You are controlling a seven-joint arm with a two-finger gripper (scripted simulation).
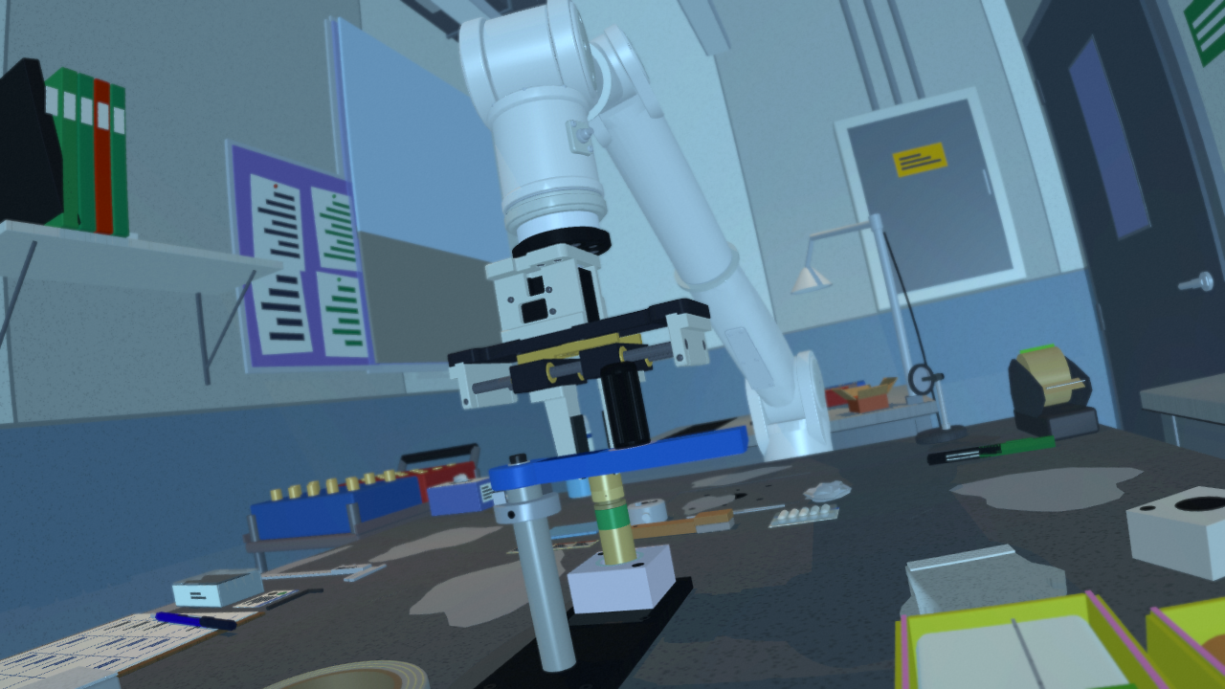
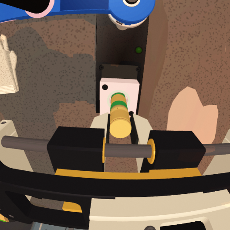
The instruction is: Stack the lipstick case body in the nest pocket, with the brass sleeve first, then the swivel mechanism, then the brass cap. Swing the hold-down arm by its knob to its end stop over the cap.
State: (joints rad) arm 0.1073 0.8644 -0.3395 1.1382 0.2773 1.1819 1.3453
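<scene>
The brass cap [image 2: 120,127] tops the stack in the white nest block [image 1: 621,578], above the green-banded swivel mechanism [image 1: 612,519] and the brass sleeve [image 1: 617,545]. The stack stands upright in the pocket [image 2: 119,100]. The blue hold-down arm [image 1: 618,457] sits on its grey post [image 1: 540,583] and reaches off to the right, its black knob [image 1: 625,403] standing on it in front of the stack. In the side camera the arm hides the cap's top. My gripper [image 2: 119,124] comes straight down over the stack and is closed on the brass cap.
Behind the fixture a blue tray of brass parts [image 1: 334,506] and a red box [image 1: 441,471] sit at the table's rear. A white block with a hole [image 1: 1182,527] and yellow bins [image 1: 1019,643] lie right. A pen [image 1: 195,620] and small box [image 1: 216,588] lie left.
</scene>
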